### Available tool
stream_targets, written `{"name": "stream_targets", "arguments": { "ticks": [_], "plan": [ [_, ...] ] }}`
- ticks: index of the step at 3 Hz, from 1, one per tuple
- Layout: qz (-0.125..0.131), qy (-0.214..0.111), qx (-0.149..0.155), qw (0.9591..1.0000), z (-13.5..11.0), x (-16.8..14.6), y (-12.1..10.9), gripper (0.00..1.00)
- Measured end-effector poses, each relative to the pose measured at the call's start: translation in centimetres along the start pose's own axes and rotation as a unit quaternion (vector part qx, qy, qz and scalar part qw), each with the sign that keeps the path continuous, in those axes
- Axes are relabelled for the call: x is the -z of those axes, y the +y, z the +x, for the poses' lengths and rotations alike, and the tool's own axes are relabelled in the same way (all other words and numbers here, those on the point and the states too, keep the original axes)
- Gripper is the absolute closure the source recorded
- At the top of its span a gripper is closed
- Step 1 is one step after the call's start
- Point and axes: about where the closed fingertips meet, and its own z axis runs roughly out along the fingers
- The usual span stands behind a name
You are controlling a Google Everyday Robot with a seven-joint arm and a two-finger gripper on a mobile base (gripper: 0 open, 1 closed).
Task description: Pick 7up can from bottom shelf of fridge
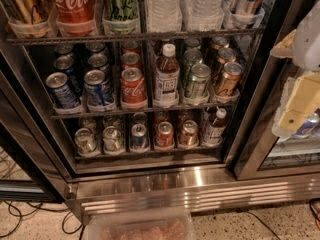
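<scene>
The fridge (150,184) fills the view, with a shiny slatted steel base. Its bottom shelf (145,154) holds a front row of small cans in clear trays. Two pale green-silver 7up cans (86,140) (113,138) stand at the left, then a blue can (138,136), two red-orange cans (164,134) and a small bottle (215,126). More cans stand behind them in shadow. My gripper (292,76) is at the right edge, in front of the right door, well right of and above the 7up cans. Its cream fingers (300,101) are apart and hold nothing.
The middle rack (145,109) carries Pepsi cans, Coca-Cola cans, a juice bottle and green and gold cans. The top rack holds tall cans and water bottles. A black door post (252,99) stands right of the shelves. A clear plastic bin (140,229) and cables (15,224) lie on the floor.
</scene>
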Motion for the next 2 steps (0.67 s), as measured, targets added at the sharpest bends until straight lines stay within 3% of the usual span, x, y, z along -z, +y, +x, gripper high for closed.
{"name": "stream_targets", "arguments": {
  "ticks": [1,2],
  "plan": [
    [0.000,0.000,0.000,1.0000,0.0,0.0,0.0,0.00],
    [-0.003,-0.011,-0.008,0.9999,-0.2,-1.7,1.6,0.00]
  ]
}}
